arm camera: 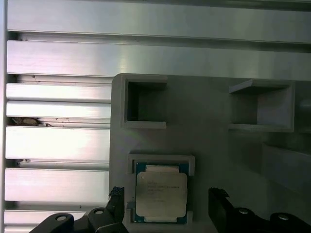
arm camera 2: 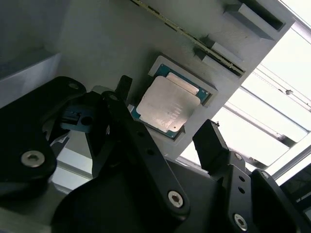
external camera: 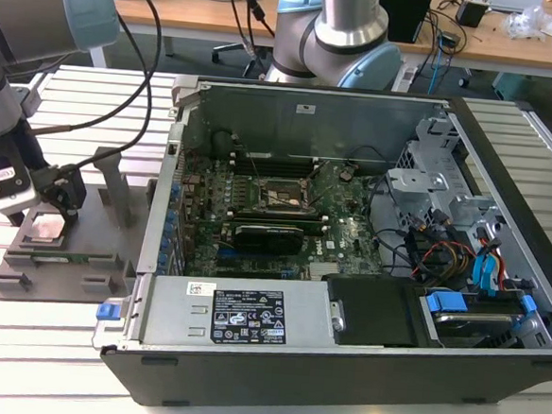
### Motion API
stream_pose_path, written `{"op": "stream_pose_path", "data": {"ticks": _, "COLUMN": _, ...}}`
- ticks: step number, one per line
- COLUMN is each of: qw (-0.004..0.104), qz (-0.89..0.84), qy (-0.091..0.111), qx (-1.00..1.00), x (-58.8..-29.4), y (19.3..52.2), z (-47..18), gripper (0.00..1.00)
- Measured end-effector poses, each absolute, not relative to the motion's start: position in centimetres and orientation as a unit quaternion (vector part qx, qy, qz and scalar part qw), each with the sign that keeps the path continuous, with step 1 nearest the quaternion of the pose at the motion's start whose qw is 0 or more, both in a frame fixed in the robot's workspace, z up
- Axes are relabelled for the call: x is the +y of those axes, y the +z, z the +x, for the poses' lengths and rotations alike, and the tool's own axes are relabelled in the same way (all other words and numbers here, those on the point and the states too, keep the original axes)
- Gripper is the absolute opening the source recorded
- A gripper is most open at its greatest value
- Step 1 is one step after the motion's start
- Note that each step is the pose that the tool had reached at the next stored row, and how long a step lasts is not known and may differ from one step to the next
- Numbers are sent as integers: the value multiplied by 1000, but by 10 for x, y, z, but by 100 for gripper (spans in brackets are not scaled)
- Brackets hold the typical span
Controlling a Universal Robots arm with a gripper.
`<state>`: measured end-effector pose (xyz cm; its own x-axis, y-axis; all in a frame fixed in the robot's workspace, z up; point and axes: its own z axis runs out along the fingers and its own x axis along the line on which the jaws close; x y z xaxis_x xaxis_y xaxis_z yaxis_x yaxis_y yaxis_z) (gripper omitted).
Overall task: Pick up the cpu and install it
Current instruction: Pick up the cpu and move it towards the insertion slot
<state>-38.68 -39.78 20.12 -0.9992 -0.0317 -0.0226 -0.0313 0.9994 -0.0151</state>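
The cpu [arm camera: 160, 194], a flat square chip with a silver-grey top, lies in its recess on the grey holder tray [arm camera: 209, 136]. In both wrist views my gripper [arm camera: 167, 200] hangs open just above it. One black fingertip [arm camera: 116, 200] stands off one side of the chip and the other off the opposite side, neither touching. The second wrist view has the cpu [arm camera 2: 167, 103] between the fingers of the gripper [arm camera 2: 167, 112]. In the exterior view the gripper [external camera: 37, 207] is over the cpu [external camera: 47, 228] at the exterior view's left. The motherboard socket [external camera: 275, 197] sits inside the open computer case.
The open computer case [external camera: 341, 363] stands at the exterior view's right of the holder tray [external camera: 64, 260], its wall close by. Upright posts [external camera: 116, 184] rise from the tray. Slatted aluminium table [external camera: 47, 362] lies underneath. Cables run from my arm.
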Motion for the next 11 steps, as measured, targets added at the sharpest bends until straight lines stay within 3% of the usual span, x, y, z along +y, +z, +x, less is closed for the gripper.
{"op": "stream_pose_path", "data": {"ticks": 11, "qw": 11, "qz": -16, "qy": -7, "qx": 1000, "x": -398, "y": 197, "z": -387, "gripper": 78}}
